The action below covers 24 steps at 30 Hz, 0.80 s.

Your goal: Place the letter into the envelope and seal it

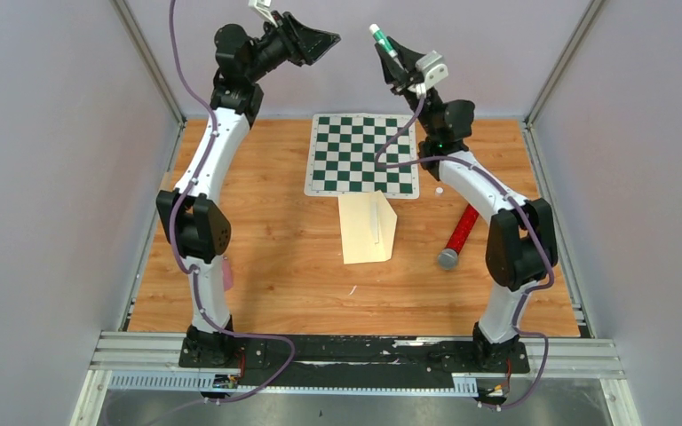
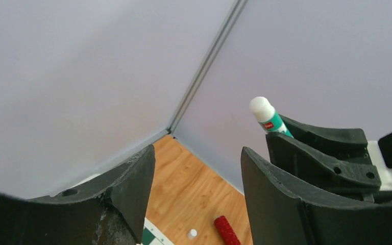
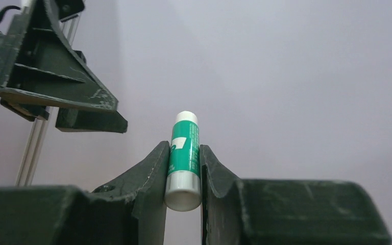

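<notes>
While it hangs high at 11 o'clock of the chessboard (image 1: 361, 153), left gripper (image 1: 330, 40): jaws spread wide, nothing between them.
Right gripper (image 1: 391, 55): raised at 1 o'clock of the board, clamped on a green-and-white glue stick (image 3: 184, 161) that stands up past the fingertips.
Gap between grippers: they face each other and stay apart, with grey wall behind.
Envelope (image 1: 366, 229): flat on the table (image 1: 275, 266) at mid-table, at 6 o'clock of the board, its far edge meeting the board's near edge.
Letter: not made out as a separate sheet. A thin pale strip runs down the envelope's middle; cannot tell what it is.
Red cylinder (image 1: 460, 232): at 3 o'clock of the envelope, near but apart, lying slanted with its grey end toward 7 o'clock.
White cap (image 1: 440, 189): small, just off the board's near-right corner.
Open room: bare wood shows from the envelope toward 9 o'clock as far as the left arm, and toward 6 o'clock to the black base rail.
Edges: grey walls close three sides of the table.
Hidden: the right arm crosses the board's right edge and covers the cylinder's far end. Both wrist views show mostly wall, and the left one catches only a sliver of table.
</notes>
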Motion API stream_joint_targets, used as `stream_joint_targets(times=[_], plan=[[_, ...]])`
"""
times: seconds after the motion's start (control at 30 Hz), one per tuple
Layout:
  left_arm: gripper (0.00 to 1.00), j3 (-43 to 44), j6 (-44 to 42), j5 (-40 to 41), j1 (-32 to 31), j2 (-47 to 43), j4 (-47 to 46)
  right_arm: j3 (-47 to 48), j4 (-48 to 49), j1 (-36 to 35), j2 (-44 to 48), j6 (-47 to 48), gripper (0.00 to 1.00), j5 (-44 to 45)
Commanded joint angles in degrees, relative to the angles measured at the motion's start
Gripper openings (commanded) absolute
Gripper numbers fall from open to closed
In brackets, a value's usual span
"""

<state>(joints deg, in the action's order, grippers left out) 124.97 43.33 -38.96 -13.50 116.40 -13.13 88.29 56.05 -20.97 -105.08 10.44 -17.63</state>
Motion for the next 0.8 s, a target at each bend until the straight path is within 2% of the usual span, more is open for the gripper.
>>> stream_joint_targets(times=[0.0,0.17,0.33,0.67,0.77], plan=[[0.71,1.0,4.1,-4.3,-0.6,-0.6,-4.5,-2.7,16.8,-3.4,-2.1,9.5,0.00,0.6],[0.76,4.0,5.7,-9.3,-1.5,0.9,-8.1,-1.7,16.0,-4.1,-3.1,10.6,0.00,1.0],[0.77,5.1,7.1,-10.6,-2.2,2.3,-8.3,-1.4,16.7,-4.4,-4.0,11.5,0.00,0.6],[0.73,7.7,7.6,-12.1,-3.4,5.1,-9.3,0.3,15.8,-5.6,-5.8,11.4,0.00,-1.7],[0.69,7.9,7.8,-12.9,-3.7,5.6,-10.5,1.2,15.4,-5.7,-6.4,11.6,0.00,-2.7]])
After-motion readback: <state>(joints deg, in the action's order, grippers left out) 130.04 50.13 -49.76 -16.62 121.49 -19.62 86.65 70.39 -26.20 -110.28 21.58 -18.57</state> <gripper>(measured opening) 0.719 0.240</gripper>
